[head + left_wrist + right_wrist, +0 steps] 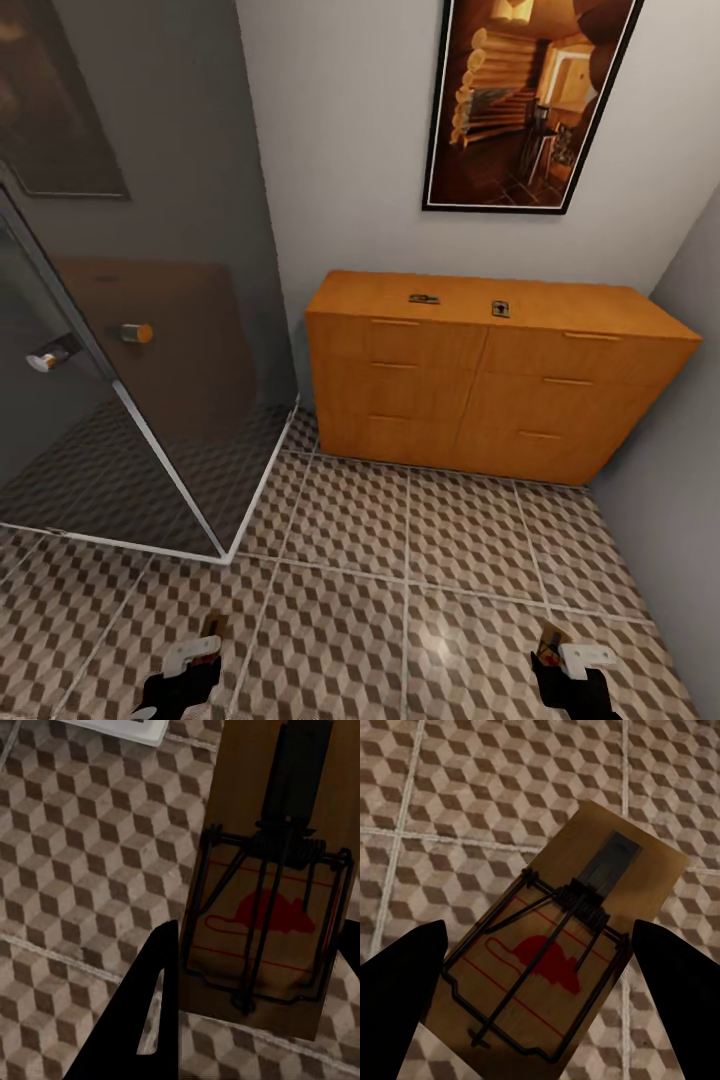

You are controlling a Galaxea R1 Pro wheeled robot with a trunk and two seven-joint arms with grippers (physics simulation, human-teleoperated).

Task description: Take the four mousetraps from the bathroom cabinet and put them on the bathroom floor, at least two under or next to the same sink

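With each gripper, left and right, clamped on a mousetrap over the bathroom floor, two more lie on the cabinet, so setting these down comes next.
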